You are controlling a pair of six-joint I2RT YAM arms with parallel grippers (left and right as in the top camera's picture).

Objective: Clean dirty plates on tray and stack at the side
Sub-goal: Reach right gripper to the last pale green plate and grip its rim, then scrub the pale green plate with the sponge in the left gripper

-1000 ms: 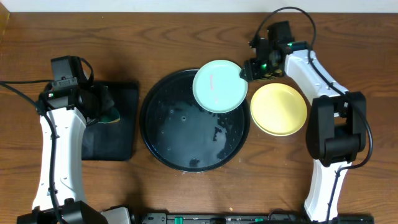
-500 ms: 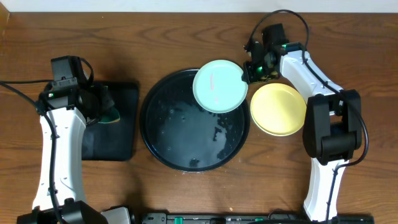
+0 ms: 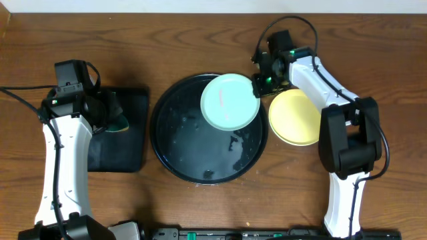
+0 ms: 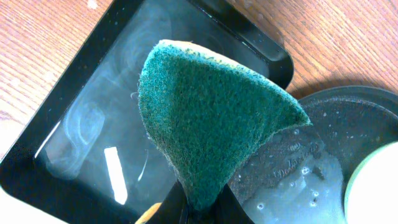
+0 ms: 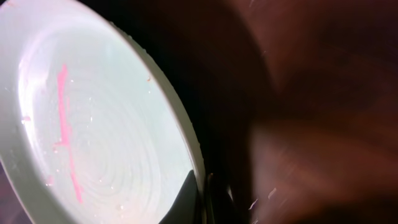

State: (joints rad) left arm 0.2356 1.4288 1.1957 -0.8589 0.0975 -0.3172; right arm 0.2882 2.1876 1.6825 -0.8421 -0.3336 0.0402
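Note:
A pale mint plate (image 3: 229,101) with a pink smear (image 5: 65,124) hangs over the upper right part of the round black tray (image 3: 193,143). My right gripper (image 3: 257,85) is shut on its right rim; in the right wrist view the fingers (image 5: 186,199) pinch the plate's edge (image 5: 180,130). A pale yellow plate (image 3: 297,117) lies on the table just right of the tray. My left gripper (image 4: 202,208) is shut on a teal sponge (image 4: 211,118), held over the rectangular black tray (image 3: 120,143).
The rectangular tray (image 4: 81,124) is wet and sits left of the round tray (image 4: 348,118), whose floor carries water drops. The right arm's cable (image 3: 293,23) loops toward the back edge. Bare wooden table surrounds both trays.
My right gripper closed on the mint plate's rim and shifted it a little left and toward me over the tray. The left arm and sponge stayed still.

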